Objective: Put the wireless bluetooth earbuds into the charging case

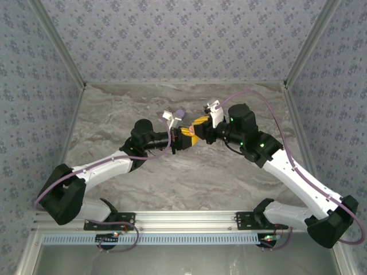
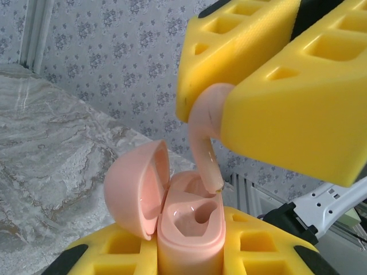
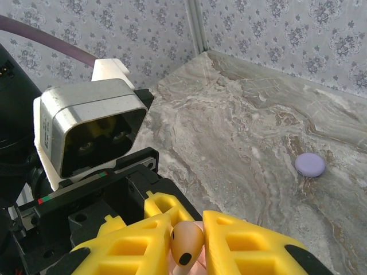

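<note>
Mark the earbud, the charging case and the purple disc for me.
earbud (image 2: 202, 150), left wrist view, on its stem.
charging case (image 2: 192, 245), left wrist view, on its front wall.
purple disc (image 3: 310, 164), right wrist view, on its top face.

Overhead plus wrist close-ups (shared earbud (image 2: 202, 143))

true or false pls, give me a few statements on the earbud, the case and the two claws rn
1. The lid of the charging case is open. True.
2. The right claw grips an earbud. True.
3. The earbud sits fully inside the case. False: only its stem tip is at the case's opening; its head is between the claw's fingers.
4. The case lies flat on the table. False: the left claw holds it upright, off the table.
5. A purple disc lies on the table. True.
</note>
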Robot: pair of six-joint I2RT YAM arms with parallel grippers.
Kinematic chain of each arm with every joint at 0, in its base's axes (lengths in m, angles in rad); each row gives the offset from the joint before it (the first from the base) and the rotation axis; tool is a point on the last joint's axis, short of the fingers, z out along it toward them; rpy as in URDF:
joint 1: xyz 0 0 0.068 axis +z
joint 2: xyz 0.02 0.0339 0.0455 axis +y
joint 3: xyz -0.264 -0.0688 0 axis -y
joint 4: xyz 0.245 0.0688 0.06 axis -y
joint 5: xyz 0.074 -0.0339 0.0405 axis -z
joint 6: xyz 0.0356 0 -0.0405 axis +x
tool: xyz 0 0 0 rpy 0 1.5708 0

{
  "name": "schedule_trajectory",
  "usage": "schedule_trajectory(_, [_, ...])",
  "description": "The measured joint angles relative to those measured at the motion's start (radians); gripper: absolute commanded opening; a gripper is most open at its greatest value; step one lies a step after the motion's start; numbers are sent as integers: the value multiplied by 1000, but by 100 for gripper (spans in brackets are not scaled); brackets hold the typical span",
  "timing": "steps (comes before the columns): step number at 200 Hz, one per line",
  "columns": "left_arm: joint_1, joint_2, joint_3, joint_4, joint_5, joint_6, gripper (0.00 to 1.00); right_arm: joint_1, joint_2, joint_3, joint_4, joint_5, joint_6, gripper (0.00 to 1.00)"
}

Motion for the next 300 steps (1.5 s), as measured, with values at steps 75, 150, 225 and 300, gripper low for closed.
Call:
schedule_trajectory(75, [0,-20,11,-7,-1,-4,0,0,0,0,0,0,-5,24])
schedule_trajectory(150, [0,-25,11,-31,-13,-10,0,0,1,0,-3,0,-10,24])
schedule_trajectory(225, [0,-25,27,-109,-35,20,0,3,1,0,-21,2,-21,24])
schedule_trajectory(300, [0,-26,27,-113,-35,20,0,7,6,0,-39,20,-34,24])
